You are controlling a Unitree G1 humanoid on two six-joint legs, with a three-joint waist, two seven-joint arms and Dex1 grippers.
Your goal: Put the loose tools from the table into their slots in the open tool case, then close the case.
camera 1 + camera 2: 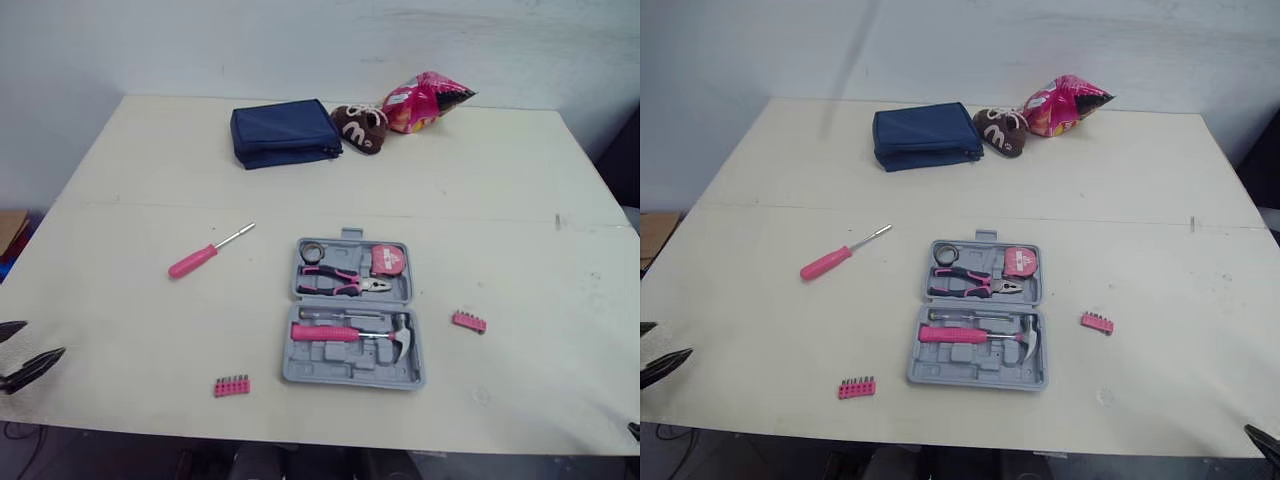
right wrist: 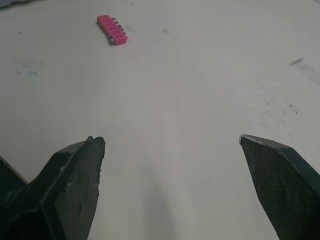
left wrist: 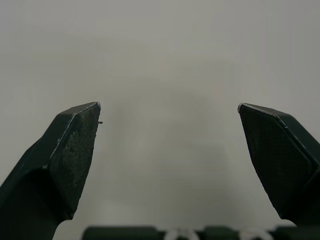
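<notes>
The open grey tool case (image 1: 354, 368) lies mid-table, holding pink pliers (image 1: 340, 283), a tape measure (image 1: 387, 261) and a pink-handled hammer (image 1: 350, 333). Loose on the table are a pink screwdriver (image 1: 205, 254) to the case's left, a pink bit holder (image 1: 231, 386) near the front edge, and another pink bit holder (image 1: 468, 321) to the case's right, which the right wrist view also shows as a pink bit holder (image 2: 111, 29). My left gripper (image 1: 22, 354) is open at the table's front left edge. My right gripper (image 2: 170, 145) is open and empty over bare tabletop.
At the back of the table lie a folded navy pouch (image 1: 283, 133), a brown plush toy (image 1: 360, 127) and a pink snack bag (image 1: 425, 100). A seam (image 1: 480, 218) runs across the table behind the case.
</notes>
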